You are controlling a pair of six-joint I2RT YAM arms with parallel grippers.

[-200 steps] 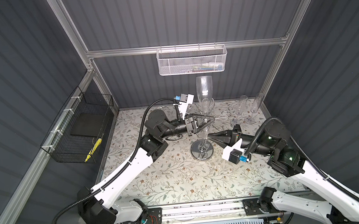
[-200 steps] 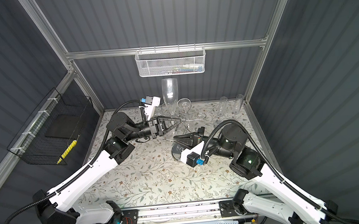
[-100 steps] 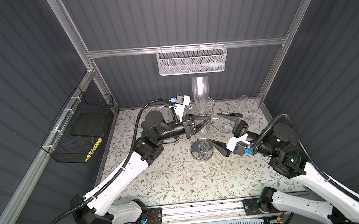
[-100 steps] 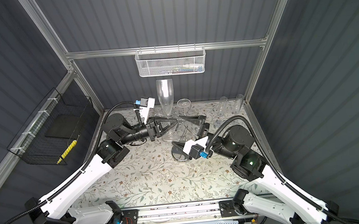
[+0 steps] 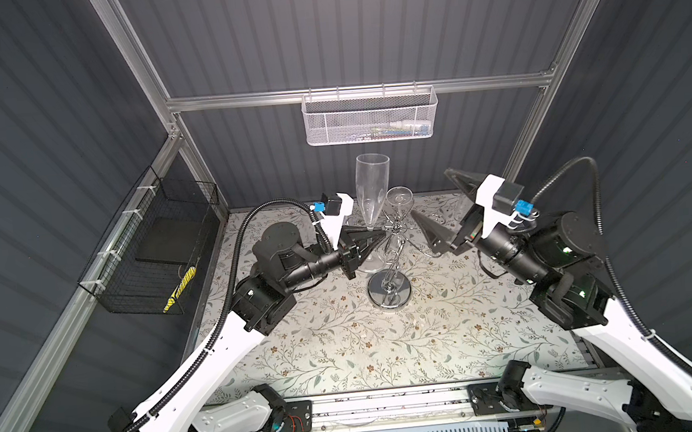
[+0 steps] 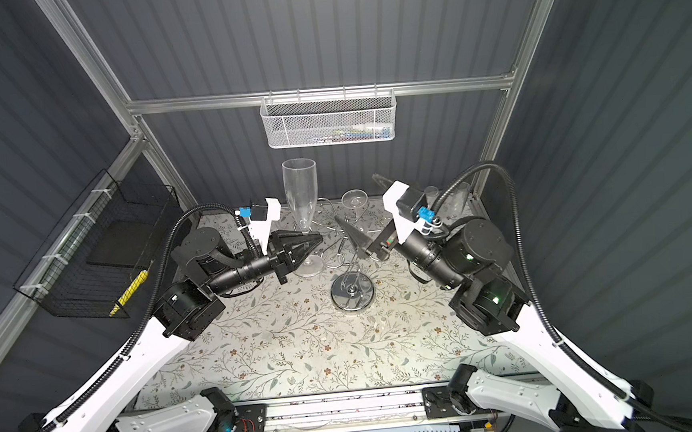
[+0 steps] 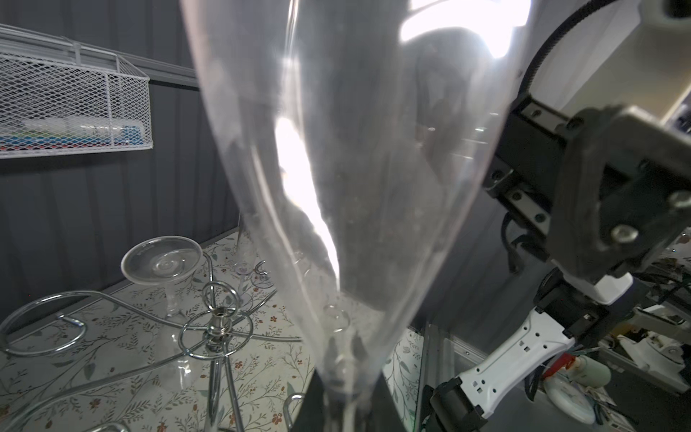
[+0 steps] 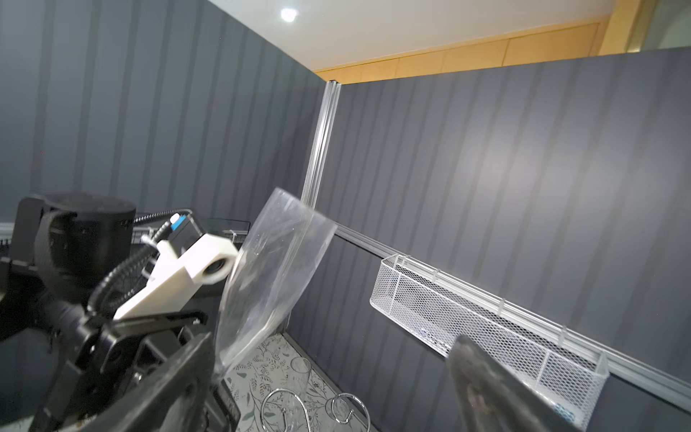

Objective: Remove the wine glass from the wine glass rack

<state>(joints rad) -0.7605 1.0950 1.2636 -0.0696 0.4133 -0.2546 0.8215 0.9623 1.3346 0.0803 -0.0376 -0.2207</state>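
Grips a wine glass (image 5: 371,190) in the left end effector (image 5: 381,236), black fingers closed tight on the thin stem just under the bowl. Looks like a tall, narrow flute: clear, smooth and glossy, tapering down from a round open rim to a flat round foot below the grip. Stands upright just left of the wine glass rack (image 5: 389,293) in both top views. Contact with the nearest scroll arm, and between foot and tabletop (image 5: 345,342): cannot tell. Catches bright streaks of glare along the bowl in the left wrist view.

Rack of shiny chrome wire: round mirror-like disc base, twisted central stem, curled scroll arms. Carries a second glass (image 5: 399,196) upside down on the far side, foot uppermost.

Right end effector (image 5: 445,206) spread wide and empty, dark wedge-shaped fingers to the right of the rack.

Floral-printed cloth over the tabletop. White mesh basket (image 5: 371,117) on the back rail, black wire basket (image 5: 150,247) on the left wall.
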